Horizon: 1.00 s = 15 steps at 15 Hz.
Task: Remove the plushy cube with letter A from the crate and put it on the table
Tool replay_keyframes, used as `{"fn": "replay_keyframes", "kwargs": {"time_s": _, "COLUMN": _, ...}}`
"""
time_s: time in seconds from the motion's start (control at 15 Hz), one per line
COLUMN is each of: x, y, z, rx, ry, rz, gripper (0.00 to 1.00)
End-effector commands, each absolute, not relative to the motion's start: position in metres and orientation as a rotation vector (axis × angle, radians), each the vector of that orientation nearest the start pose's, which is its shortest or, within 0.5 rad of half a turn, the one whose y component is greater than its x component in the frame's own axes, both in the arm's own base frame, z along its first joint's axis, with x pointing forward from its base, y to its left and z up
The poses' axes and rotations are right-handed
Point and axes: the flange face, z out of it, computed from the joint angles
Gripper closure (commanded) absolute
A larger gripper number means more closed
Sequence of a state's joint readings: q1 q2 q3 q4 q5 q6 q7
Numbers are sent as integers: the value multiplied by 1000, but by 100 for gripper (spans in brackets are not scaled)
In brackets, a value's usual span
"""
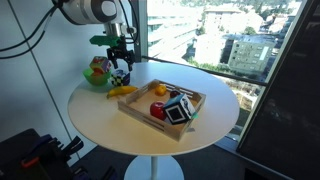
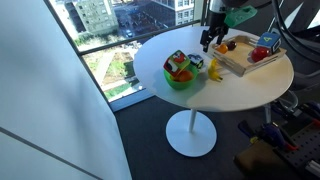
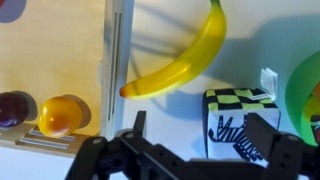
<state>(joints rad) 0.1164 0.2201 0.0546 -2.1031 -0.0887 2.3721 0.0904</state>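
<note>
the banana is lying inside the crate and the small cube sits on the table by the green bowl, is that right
Not quite. The banana lies on the table, outside the crate and just beside its wall, as the wrist view shows. The small cube does sit on the table by the green bowl.

In the wrist view the gripper (image 3: 200, 126) hides the lower part of the cube (image 3: 238, 112). Right of the cube the bowl (image 3: 311, 88) is cut off by the edge; above the cube, the banana (image 3: 190, 55) too. In both exterior views the cube's markings are too small to read.
</note>
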Motion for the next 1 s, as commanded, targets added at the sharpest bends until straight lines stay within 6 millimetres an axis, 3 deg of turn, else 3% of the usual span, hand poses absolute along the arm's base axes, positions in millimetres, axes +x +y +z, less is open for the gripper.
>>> {"fn": "replay_keyframes", "kwargs": {"time_s": 0.0, "x": 569, "y": 91, "z": 333, "rx": -3155, "ry": -179, "rz": -89, "gripper": 0}}
{"fn": "replay_keyframes", "kwargs": {"time_s": 0.47, "x": 549, "y": 68, "z": 340, "rx": -3191, "ry": -130, "rz": 133, "gripper": 0}}
{"fn": "replay_keyframes", "kwargs": {"time_s": 0.93, "x": 520, "y": 41, "z": 367, "rx": -3204, "ry": -67, "rz": 310, "gripper": 0}}
